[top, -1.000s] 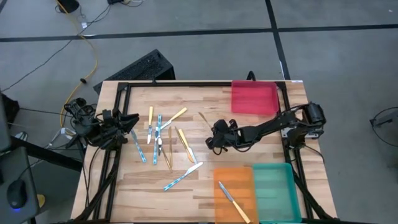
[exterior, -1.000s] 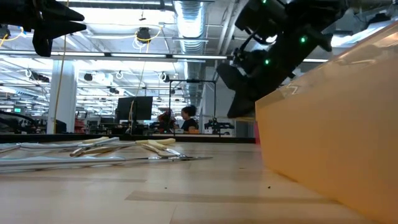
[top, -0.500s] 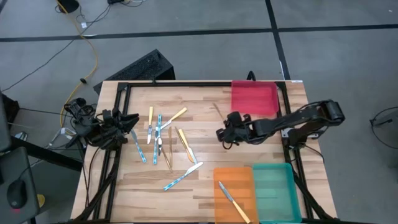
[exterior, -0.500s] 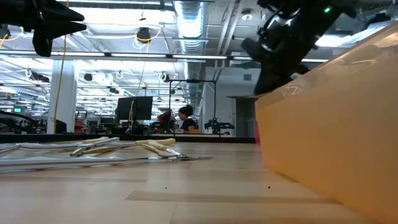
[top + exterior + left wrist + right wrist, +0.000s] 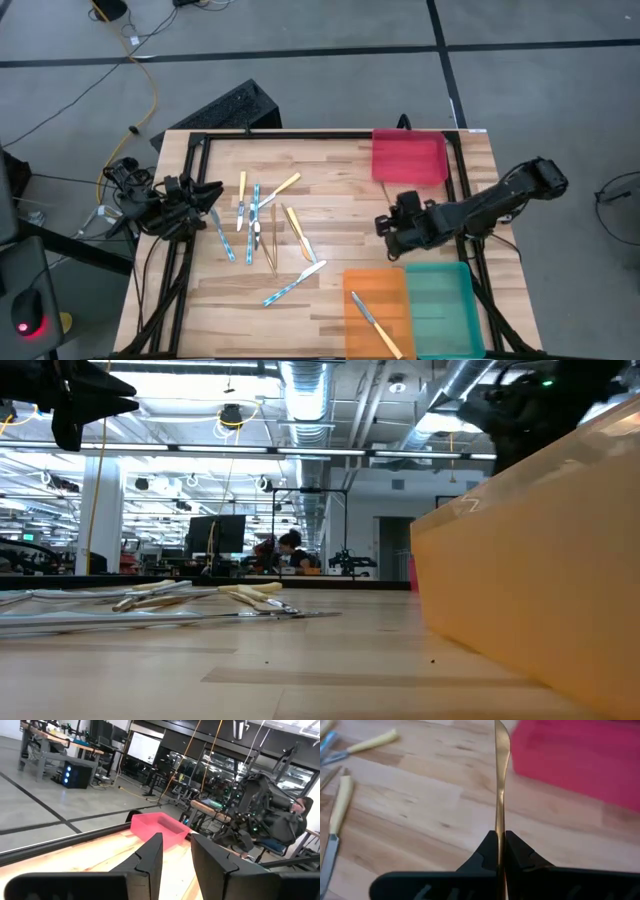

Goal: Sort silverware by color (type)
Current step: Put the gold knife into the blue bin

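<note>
At the table's left edge my left gripper (image 5: 214, 190) idles, fingers (image 5: 150, 855) slightly parted, empty, the loose silverware (image 5: 262, 225) just right of it. My right gripper (image 5: 385, 232) pinches a tan utensil (image 5: 500, 775), above the bare tabletop.

Both arms are dark, nearly black, built of jointed boxy segments. The left arm (image 5: 165, 205) trails black cable bundles at its base. The right arm (image 5: 480, 205) shows small green indicator lights. The fingers (image 5: 150, 855) are matte black, wedge-shaped, tapering.
</note>
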### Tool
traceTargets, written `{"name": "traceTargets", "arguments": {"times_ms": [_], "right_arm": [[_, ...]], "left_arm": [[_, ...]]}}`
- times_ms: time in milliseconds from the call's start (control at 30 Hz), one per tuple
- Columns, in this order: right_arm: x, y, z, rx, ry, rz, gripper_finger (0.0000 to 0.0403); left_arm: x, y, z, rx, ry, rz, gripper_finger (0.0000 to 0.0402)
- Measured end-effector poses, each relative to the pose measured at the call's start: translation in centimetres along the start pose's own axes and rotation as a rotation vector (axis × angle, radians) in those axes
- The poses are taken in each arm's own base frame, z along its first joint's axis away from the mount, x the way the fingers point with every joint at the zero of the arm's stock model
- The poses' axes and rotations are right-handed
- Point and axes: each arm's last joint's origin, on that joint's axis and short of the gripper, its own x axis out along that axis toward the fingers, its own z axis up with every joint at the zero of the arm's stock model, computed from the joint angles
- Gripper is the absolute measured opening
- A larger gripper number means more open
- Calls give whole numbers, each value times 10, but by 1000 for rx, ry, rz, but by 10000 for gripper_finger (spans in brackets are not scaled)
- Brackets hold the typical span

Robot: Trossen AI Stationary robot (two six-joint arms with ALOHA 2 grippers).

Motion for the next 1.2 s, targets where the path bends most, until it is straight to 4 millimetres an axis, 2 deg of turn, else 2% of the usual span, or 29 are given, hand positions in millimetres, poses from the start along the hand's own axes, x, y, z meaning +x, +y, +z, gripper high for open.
{"name": "traceTargets", "arguments": {"times_ms": [567, 933, 1200], "right_arm": [[-57, -27, -54, 98, 169, 30, 18], [-104, -25, -56, 101, 305, 95, 18], [-132, -22, -62, 58, 419, 49, 18]], "left_arm": [[0, 0, 0, 0, 0, 0, 89], [0, 0, 0, -2, 0, 0, 89], [0, 0, 0, -1, -3, 11, 89]]}}
